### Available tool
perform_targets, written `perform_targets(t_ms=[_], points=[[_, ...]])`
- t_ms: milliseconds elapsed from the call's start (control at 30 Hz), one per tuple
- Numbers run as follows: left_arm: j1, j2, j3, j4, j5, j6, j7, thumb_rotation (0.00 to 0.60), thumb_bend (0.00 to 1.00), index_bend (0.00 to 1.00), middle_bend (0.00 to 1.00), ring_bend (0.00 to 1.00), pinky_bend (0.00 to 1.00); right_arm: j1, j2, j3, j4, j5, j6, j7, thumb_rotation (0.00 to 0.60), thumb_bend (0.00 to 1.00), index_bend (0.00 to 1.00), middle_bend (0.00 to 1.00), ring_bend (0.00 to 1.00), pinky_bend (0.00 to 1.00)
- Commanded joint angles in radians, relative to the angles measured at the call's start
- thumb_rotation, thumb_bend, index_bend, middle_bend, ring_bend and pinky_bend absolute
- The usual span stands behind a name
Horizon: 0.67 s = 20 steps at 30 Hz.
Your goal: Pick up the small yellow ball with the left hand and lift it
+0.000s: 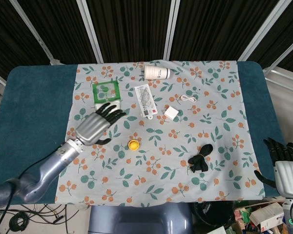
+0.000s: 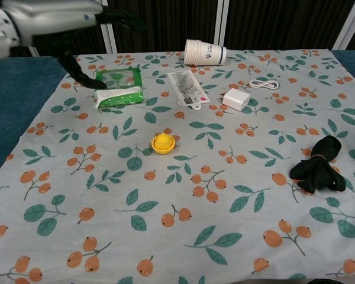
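Note:
The small yellow ball [image 1: 133, 145] [image 2: 163, 143] lies on the floral cloth near the table's middle, with nothing touching it. My left hand [image 1: 95, 125] [image 2: 65, 21] hovers raised above the cloth, up and to the left of the ball, fingers spread and empty. My right hand [image 1: 282, 158] hangs off the table's right front corner, fingers apart and holding nothing; the chest view does not show it.
A green wipes pack [image 1: 107, 100] [image 2: 118, 89] lies behind the left hand. Further back are stacked paper cups [image 1: 157, 72], a flat packet [image 1: 145, 100], a white charger [image 1: 171, 113] and cable [image 1: 187, 98]. A black cloth bundle [image 1: 200, 158] [image 2: 318, 167] sits to the right.

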Motion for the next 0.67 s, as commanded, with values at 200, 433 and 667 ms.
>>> perform_targets(t_ms=[200, 433, 667], points=[[0.330, 0.228, 0.131, -0.195, 0.019, 0.356, 0.002, 0.600, 0.20, 0.07, 0.05, 0.00, 0.01, 0.000, -0.001, -0.001, 0.001, -0.006, 0.003, -0.002, 0.600, 0.10, 0.11, 0.08, 0.11, 0.19], [0.489, 0.286, 0.219, -0.139, 0.086, 0.477, -0.168, 0.600, 0.19, 0.06, 0.02, 0.00, 0.00, 0.002, -0.002, -0.001, 0.001, -0.014, 0.006, -0.002, 0.600, 0.10, 0.11, 0.08, 0.11, 0.19], [0.585, 0.268, 0.217, -0.020, 0.108, 0.568, -0.320, 0.600, 0.18, 0.06, 0.01, 0.00, 0.00, 0.001, -0.005, -0.002, 0.003, -0.029, 0.019, 0.003, 0.600, 0.10, 0.11, 0.08, 0.11, 0.19]])
